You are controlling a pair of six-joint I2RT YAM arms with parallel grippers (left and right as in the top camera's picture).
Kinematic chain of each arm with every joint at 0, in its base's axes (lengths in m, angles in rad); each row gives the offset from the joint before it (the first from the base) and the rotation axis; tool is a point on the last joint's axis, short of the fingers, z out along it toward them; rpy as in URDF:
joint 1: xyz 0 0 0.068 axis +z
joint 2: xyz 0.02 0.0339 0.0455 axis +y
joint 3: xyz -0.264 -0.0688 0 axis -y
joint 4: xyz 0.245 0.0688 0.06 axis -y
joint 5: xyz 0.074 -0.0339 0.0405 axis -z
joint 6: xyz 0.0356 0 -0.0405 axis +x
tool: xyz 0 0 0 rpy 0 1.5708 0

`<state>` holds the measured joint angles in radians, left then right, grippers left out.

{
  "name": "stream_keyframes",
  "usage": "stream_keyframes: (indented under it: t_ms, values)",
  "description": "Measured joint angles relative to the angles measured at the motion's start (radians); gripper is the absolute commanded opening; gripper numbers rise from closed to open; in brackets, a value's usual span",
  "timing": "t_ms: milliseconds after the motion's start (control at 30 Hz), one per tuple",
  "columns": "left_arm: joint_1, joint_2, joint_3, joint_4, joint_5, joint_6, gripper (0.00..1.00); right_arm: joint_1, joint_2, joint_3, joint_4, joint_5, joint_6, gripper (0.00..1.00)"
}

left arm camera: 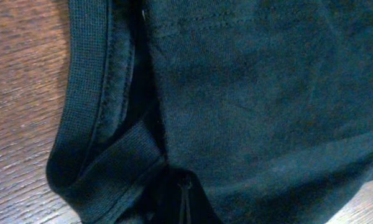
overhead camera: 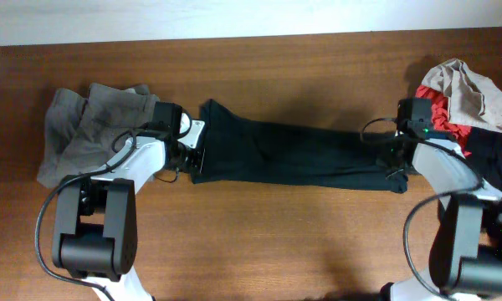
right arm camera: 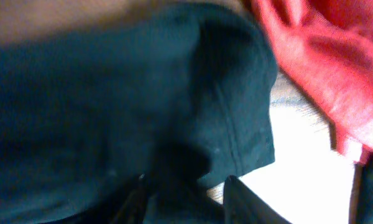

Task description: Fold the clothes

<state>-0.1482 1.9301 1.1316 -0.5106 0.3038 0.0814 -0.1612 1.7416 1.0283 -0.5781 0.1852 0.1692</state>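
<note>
T-shirt (overhead camera: 293, 155) between left hand (overhead camera: 190, 159), right hand (overhead camera: 396, 170).

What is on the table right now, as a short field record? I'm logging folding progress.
black garment: lies as a long narrow band across the table
left gripper: shut on the garment's left end, near its ribbed collar
right gripper: at the garment's right end, fingers apart, view blurred
grey clothes: crumpled heap at far left
red, beige and black pile: heaped at far right
</note>
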Motion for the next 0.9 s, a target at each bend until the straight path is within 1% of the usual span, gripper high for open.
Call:
stream_keyframes:
  t_ms: [67, 133, 167, 267, 400, 433, 500, 567, 667, 733, 800, 833, 867, 900]
  values:
    - [0.000, 0.000, 0.000, 0.000, 0.000, 0.000, 0.00, 0.000, 0.023, -0.001, -0.007, 0.023, 0.000, 0.43]
    - [0.000, 0.000, 0.000, 0.000, 0.000, 0.000, 0.00, 0.000, 0.031, -0.003, -0.013, 0.041, -0.001, 0.31]
    - [0.000, 0.000, 0.000, 0.000, 0.000, 0.000, 0.00, 0.000, 0.031, -0.004, -0.015, 0.051, -0.002, 0.27]
    - [0.000, 0.000, 0.000, 0.000, 0.000, 0.000, 0.00, 0.000, 0.031, -0.004, -0.017, 0.113, -0.010, 0.24]
    - [0.000, 0.000, 0.000, 0.000, 0.000, 0.000, 0.00, 0.000, 0.031, -0.001, -0.031, 0.240, -0.011, 0.25]
    - [0.000, 0.000, 0.000, 0.000, 0.000, 0.000, 0.00, -0.002, 0.031, 0.006, -0.039, 0.257, -0.011, 0.26]
    - [0.000, 0.000, 0.000, 0.000, 0.000, 0.000, 0.00, -0.004, 0.031, 0.034, -0.060, 0.284, -0.012, 0.33]
    - [0.000, 0.000, 0.000, 0.000, 0.000, 0.000, 0.00, -0.004, 0.031, 0.078, -0.088, 0.290, -0.010, 0.36]
    - [0.000, 0.000, 0.000, 0.000, 0.000, 0.000, 0.00, -0.004, 0.031, 0.150, -0.139, 0.277, -0.012, 0.41]
    - [0.000, 0.000, 0.000, 0.000, 0.000, 0.000, 0.02, -0.004, 0.031, 0.198, -0.198, 0.238, -0.008, 0.47]
    - [0.000, 0.000, 0.000, 0.000, 0.000, 0.000, 0.05, -0.004, 0.031, 0.239, -0.265, 0.188, 0.000, 0.53]
    - [0.000, 0.000, 0.001, -0.001, 0.000, 0.000, 0.09, -0.004, 0.031, 0.256, -0.301, 0.153, 0.008, 0.57]
    - [0.000, 0.002, 0.005, -0.005, 0.000, 0.001, 0.14, -0.004, 0.031, 0.269, -0.333, 0.116, 0.018, 0.59]
    - [0.000, 0.004, 0.011, -0.010, 0.000, 0.000, 0.18, -0.004, 0.031, 0.276, -0.361, 0.072, 0.024, 0.59]
